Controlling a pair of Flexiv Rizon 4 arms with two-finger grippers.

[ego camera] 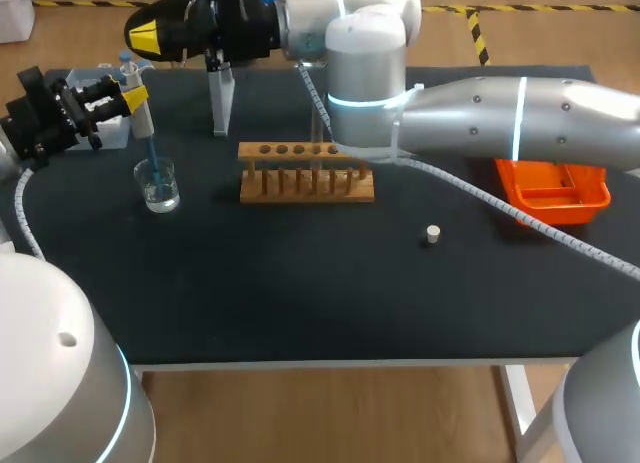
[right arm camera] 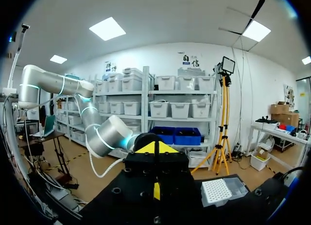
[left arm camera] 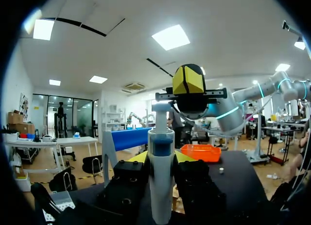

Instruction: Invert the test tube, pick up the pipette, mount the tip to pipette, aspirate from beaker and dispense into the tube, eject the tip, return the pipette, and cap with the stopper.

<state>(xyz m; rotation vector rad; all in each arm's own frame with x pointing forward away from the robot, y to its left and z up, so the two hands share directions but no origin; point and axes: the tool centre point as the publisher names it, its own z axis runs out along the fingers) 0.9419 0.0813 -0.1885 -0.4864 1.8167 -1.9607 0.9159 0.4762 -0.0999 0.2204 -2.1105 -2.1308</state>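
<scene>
L jaws clamp the pipette (ego camera: 139, 111) near my worktop's (ego camera: 300, 293) far-left corner, tip down in the beaker (ego camera: 159, 188), prob. for aspirating, while R jaws, pinched shut on nothing I can see, hang over the far edge, clear of the rack (ego camera: 306, 183).

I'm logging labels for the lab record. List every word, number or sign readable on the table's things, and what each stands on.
None readable. The pipette, beaker, wooden rack, orange tray and stopper show no legible print; any marks are too small to tell.
</scene>
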